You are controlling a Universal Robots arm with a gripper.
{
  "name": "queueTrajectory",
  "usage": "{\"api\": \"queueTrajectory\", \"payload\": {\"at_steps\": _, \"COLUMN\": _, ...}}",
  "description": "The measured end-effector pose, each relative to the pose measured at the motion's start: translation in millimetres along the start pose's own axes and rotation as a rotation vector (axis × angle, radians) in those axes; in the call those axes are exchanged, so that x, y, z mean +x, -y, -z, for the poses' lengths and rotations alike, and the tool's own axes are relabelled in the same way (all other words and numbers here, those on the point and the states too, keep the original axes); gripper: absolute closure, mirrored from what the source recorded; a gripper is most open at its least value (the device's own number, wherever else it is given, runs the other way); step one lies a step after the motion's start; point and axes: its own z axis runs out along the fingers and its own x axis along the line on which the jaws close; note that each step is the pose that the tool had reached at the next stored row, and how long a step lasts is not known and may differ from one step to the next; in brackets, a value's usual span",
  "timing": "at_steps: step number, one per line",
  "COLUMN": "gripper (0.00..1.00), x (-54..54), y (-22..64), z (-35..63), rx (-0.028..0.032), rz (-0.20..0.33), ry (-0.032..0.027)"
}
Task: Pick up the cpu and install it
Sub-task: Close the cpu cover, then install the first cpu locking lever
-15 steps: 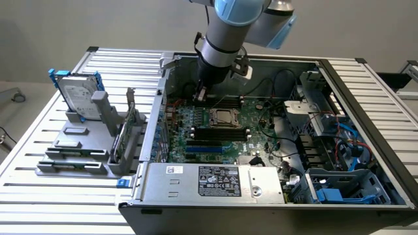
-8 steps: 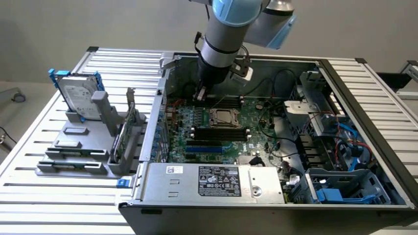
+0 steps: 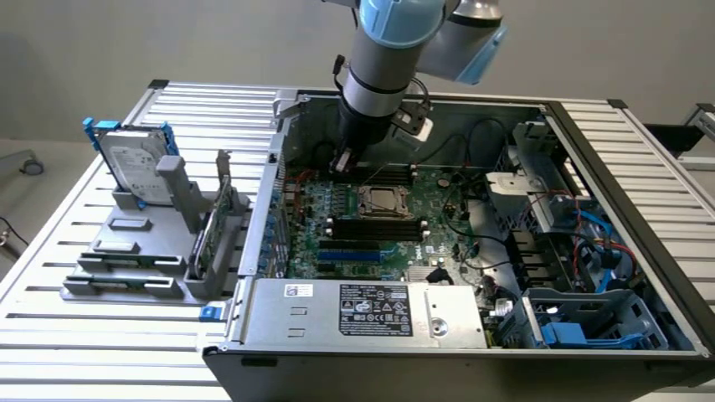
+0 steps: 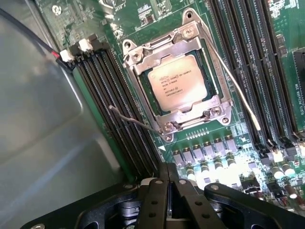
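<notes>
So the cpu (image 4: 177, 82) is sitting flat in its socket in the middle of the green motherboard (image 4: 86, 19). It's a thin square with a dull silvery metal lid and small print on top. A shiny stamped steel frame (image 4: 143, 59) with screw heads at the corners surrounds it, and two thin bent wire levers (image 4: 236, 81) stand out on either side of that frame. Long black memory slots (image 4: 116, 95) run in rows on both sides of the socket.

The gripper (image 4: 167, 183) is matte black with bolt holes along its fingers. Its jaws are pressed together with nothing between them. It hangs above the board just beside the socket, not touching the chip.

From the exterior view you can see the gripper (image 3: 344, 161) reaching down into the open grey computer case (image 3: 671, 276), toward the far side of the cpu (image 3: 383, 202). The case lies on a ribbed aluminium surface (image 3: 100, 335). Off to the exterior view's left, a silver hard drive (image 3: 136, 172) with blue side rails stands upright in a grey plastic holder (image 3: 134, 268), well apart from the board.
</notes>
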Motion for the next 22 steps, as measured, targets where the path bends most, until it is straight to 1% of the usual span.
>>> {"api": "queueTrajectory", "payload": {"at_steps": 1, "gripper": 0.89, "x": 0.2, "y": 0.0, "z": 0.0, "rx": -0.0060, "rz": -0.004, "ry": -0.0034}}
{"api": "queueTrajectory", "payload": {"at_steps": 2, "gripper": 0.89, "x": 0.4, "y": 0.1, "z": -0.2, "rx": -0.0133, "rz": -0.006, "ry": -0.0073}}
{"api": "queueTrajectory", "payload": {"at_steps": 4, "gripper": 0.89, "x": 1.3, "y": 0.3, "z": -0.3, "rx": -0.0319, "rz": -0.007, "ry": -0.0162}}
{"api": "queueTrajectory", "payload": {"at_steps": 6, "gripper": 0.89, "x": 2.1, "y": 0.6, "z": -0.5, "rx": -0.0526, "rz": -0.008, "ry": -0.0259}}
{"api": "queueTrajectory", "payload": {"at_steps": 7, "gripper": 0.89, "x": 2.5, "y": 0.8, "z": -0.6, "rx": -0.0650, "rz": -0.007, "ry": -0.0315}}
{"api": "queueTrajectory", "payload": {"at_steps": 8, "gripper": 0.89, "x": 3.2, "y": 1.0, "z": -0.8, "rx": -0.0800, "rz": -0.005, "ry": -0.0385}}
{"api": "queueTrajectory", "payload": {"at_steps": 9, "gripper": 0.89, "x": 3.9, "y": 1.3, "z": -1.0, "rx": -0.0929, "rz": -0.003, "ry": -0.0443}}
{"api": "queueTrajectory", "payload": {"at_steps": 10, "gripper": 0.89, "x": 4.4, "y": 1.5, "z": -1.2, "rx": -0.1034, "rz": -0.001, "ry": -0.0486}}
{"api": "queueTrajectory", "payload": {"at_steps": 11, "gripper": 0.89, "x": 5.0, "y": 1.7, "z": -1.5, "rx": -0.1125, "rz": 0.001, "ry": -0.0528}}
{"api": "queueTrajectory", "payload": {"at_steps": 12, "gripper": 0.89, "x": 5.6, "y": 2.0, "z": -2.0, "rx": -0.1200, "rz": 0.002, "ry": -0.0563}}
{"api": "queueTrajectory", "payload": {"at_steps": 14, "gripper": 0.89, "x": 6.1, "y": 2.3, "z": -3.7, "rx": -0.1280, "rz": 0.002, "ry": -0.0600}}
{"api": "queueTrajectory", "payload": {"at_steps": 18, "gripper": 0.89, "x": 5.5, "y": 1.9, "z": -8.5, "rx": -0.1394, "rz": 0.004, "ry": -0.0650}}
{"api": "queueTrajectory", "payload": {"at_steps": 20, "gripper": 0.89, "x": 4.9, "y": 2.1, "z": -11.1, "rx": -0.1436, "rz": 0.002, "ry": -0.0672}}
{"api": "queueTrajectory", "payload": {"at_steps": 22, "gripper": 0.89, "x": 5.0, "y": 2.2, "z": -12.5, "rx": -0.1446, "rz": -0.001, "ry": -0.0678}}
